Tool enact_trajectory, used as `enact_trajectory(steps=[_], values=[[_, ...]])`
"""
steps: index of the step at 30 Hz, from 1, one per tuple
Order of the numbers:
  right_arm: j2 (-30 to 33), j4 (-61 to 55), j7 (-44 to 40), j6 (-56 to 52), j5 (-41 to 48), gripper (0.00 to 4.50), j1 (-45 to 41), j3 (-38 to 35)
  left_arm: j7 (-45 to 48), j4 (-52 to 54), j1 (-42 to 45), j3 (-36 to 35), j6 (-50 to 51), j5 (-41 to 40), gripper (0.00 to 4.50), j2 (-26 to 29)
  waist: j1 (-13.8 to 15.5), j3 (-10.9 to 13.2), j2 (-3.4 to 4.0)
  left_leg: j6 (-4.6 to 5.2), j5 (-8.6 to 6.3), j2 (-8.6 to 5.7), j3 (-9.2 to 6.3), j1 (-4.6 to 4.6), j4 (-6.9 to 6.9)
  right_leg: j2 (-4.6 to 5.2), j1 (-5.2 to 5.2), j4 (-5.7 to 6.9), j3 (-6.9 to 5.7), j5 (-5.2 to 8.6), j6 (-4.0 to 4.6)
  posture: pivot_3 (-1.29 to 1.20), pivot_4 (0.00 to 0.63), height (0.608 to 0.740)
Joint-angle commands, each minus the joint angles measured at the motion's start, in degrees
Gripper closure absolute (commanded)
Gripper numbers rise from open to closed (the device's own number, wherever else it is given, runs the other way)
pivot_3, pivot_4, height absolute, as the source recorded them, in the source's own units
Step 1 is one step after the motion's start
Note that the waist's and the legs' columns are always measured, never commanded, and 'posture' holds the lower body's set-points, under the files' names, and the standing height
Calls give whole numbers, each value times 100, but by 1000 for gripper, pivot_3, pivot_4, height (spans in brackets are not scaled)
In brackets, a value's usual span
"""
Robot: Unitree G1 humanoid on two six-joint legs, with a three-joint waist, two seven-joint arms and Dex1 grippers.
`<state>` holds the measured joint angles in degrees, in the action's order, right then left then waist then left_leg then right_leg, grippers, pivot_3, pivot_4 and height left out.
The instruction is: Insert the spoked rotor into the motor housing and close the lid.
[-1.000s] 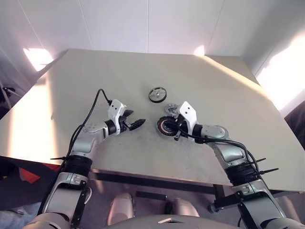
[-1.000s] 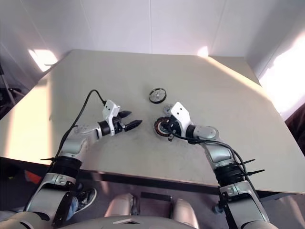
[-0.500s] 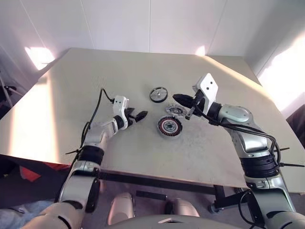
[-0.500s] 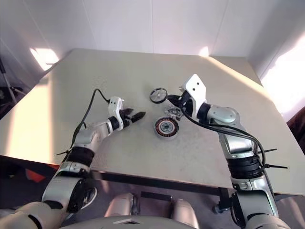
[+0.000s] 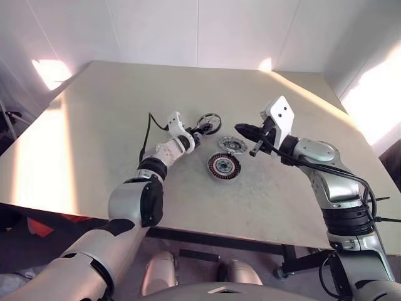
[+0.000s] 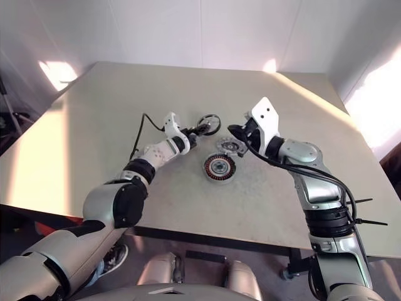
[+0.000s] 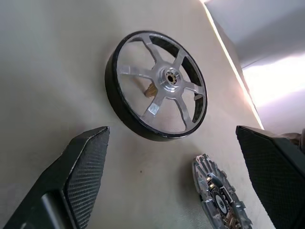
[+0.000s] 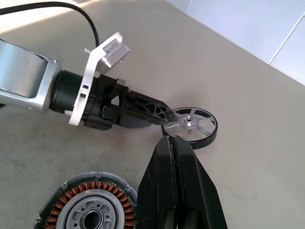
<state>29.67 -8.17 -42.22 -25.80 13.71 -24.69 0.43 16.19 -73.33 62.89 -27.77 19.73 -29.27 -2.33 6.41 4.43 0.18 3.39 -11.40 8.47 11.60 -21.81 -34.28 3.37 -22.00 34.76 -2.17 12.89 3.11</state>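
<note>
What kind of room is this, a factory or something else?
Probably a robot test room or lab, not a factory: plain white panelled walls, one bare beige table, and just a few loose motor parts laid out, the spoked rotor, the lid and the motor housing.

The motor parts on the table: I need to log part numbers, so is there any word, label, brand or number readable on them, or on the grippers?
No text can be read.
lid: a small dark patch near its hub, too small to tell whether it is print.
spoked rotor: no markings.
motor housing: no markings.
left gripper, right gripper: no lettering.
</note>
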Motion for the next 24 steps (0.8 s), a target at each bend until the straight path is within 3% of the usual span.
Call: enact_trajectory(steps=[1, 7, 24], values=[[76, -363, 106, -44, 134, 4489, -90, -224, -471, -187, 238, -413, -242, -245, 0, -97, 34, 0, 0, 0, 0, 0, -1, 0, -1, 1, 1, 0, -1, 0, 0, 0, 0, 740], [113, -552, 236, -183, 157, 4489, 23, -328, -793, -339, 350, -935, -485, -447, 0, -251, 89, 0, 0, 0, 0, 0, -2, 1, -3, 2, 3, 1, -2, 0, 0, 0, 0, 740], [152, -831, 596, -342, 167, 4489, 212, -423, -1193, -444, 987, -1136, -700, -206, 0, -346, 104, 0, 0, 0, 0, 0, -7, -16, -3, 5, -8, 0, -11, 0, -1, 0, 0, 740]])
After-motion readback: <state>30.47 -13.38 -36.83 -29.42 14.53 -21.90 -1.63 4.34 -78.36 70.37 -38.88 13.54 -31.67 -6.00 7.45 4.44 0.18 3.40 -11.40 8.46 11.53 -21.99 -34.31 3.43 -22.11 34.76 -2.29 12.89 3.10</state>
